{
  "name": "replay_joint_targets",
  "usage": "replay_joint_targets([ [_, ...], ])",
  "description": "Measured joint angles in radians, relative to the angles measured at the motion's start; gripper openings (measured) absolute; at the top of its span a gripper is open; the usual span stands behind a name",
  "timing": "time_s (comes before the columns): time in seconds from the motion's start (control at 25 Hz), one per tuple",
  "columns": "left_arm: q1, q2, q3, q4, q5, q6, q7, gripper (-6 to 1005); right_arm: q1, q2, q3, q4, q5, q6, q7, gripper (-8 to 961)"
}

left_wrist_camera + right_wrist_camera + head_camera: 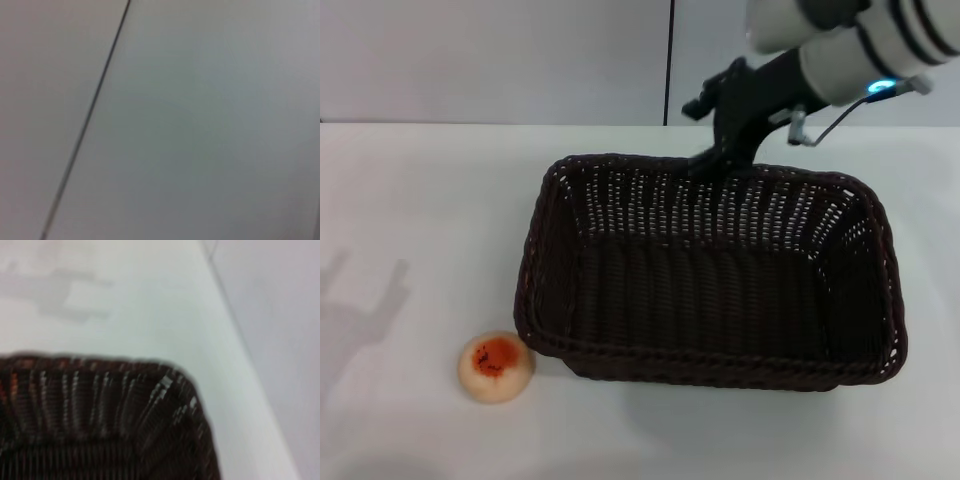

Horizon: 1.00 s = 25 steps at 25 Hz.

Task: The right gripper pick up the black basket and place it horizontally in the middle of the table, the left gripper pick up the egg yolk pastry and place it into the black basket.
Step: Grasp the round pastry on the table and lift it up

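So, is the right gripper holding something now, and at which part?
The right gripper sits at the far rim of the dark woven wicker basket; it is not holding anything.

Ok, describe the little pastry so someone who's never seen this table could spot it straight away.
On the white table, find the big dark woven basket. Just off its near left corner sits the egg yolk pastry. It is the only small, round, cream thing, topped orange-red.

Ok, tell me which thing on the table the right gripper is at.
The black basket: the right gripper is at its far rim. The egg yolk pastry lies apart, beside its near-left corner.
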Motion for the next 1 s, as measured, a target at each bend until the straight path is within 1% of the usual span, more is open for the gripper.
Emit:
replay_joint_targets([
  [0.04, -0.012, 0.001, 0.067, 0.051, 0.0, 0.001, -0.038, 767, -0.058, -0.003, 0.009, -0.087, 0.059, -0.003, 0.012, 723],
  [0.08, -0.012, 0.001, 0.067, 0.051, 0.0, 0.001, -0.038, 766, -0.058, -0.003, 0.009, -0.087, 0.059, -0.003, 0.012, 723],
  [0.2, -0.036, 0.002, 0.185, 0.139, 0.001, -0.005, -0.111, 766, -0.175, -0.004, 0.03, -0.219, 0.208, 0.012, 0.016, 723],
  [0.24, -0.048, 0.002, 0.27, 0.194, 0.0, -0.011, -0.138, 765, -0.264, -0.004, 0.046, -0.286, 0.326, 0.034, 0.014, 723],
  [0.28, -0.048, 0.002, 0.27, 0.194, 0.0, -0.011, -0.138, 765, -0.264, -0.004, 0.046, -0.286, 0.326, 0.034, 0.014, 723],
  [0.36, -0.051, 0.001, 0.322, 0.219, 0.001, -0.013, -0.141, 765, -0.36, -0.004, 0.053, -0.324, 0.478, 0.085, -0.018, 723],
  [0.4, -0.051, 0.001, 0.353, 0.231, 0.001, -0.015, -0.143, 764, -0.398, -0.004, 0.053, -0.326, 0.544, 0.101, -0.04, 723],
  [0.44, -0.049, 0.001, 0.404, 0.252, 0.001, -0.029, -0.145, 764, -0.475, -0.003, 0.055, -0.311, 0.704, 0.124, -0.12, 723],
  [0.48, -0.049, 0.001, 0.404, 0.252, 0.001, -0.029, -0.145, 764, -0.475, -0.003, 0.055, -0.311, 0.704, 0.124, -0.12, 723],
  [0.52, -0.046, 0.001, 0.424, 0.259, 0.001, -0.035, -0.145, 764, -0.508, -0.003, 0.057, -0.296, 0.776, 0.124, -0.165, 723],
  [0.6, -0.039, 0.001, 0.469, 0.275, 0.001, -0.062, -0.146, 763, -0.572, -0.002, 0.058, -0.254, 0.932, 0.12, -0.264, 723],
  [0.64, -0.032, 0.001, 0.508, 0.279, 0.002, -0.096, -0.147, 763, -0.63, -0.003, 0.059, -0.198, 1.09, 0.101, -0.373, 722],
  [0.68, -0.032, 0.001, 0.508, 0.279, 0.002, -0.096, -0.147, 763, -0.63, -0.003, 0.059, -0.198, 1.09, 0.101, -0.373, 722],
  [0.76, -0.029, -0.001, 0.532, 0.278, 0.002, -0.118, -0.144, 762, -0.663, -0.003, 0.059, -0.129, 1.217, 0.058, -0.47, 722],
  [0.8, -0.028, -0.002, 0.545, 0.277, 0.002, -0.128, -0.142, 762, -0.682, -0.003, 0.061, -0.065, 1.307, 0.017, -0.529, 722],
  [0.84, -0.027, -0.002, 0.559, 0.277, 0.002, -0.136, -0.141, 762, -0.688, -0.003, 0.064, -0.035, 1.341, 0.001, -0.546, 722],
  [0.88, -0.027, -0.002, 0.573, 0.277, 0.002, -0.141, -0.141, 761, -0.688, -0.003, 0.064, -0.035, 1.341, 0.001, -0.546, 722],
  [1.0, -0.027, -0.001, 0.613, 0.277, 0.002, -0.144, -0.149, 760, -0.697, -0.003, 0.085, 0.018, 1.374, -0.029, -0.558, 722],
])
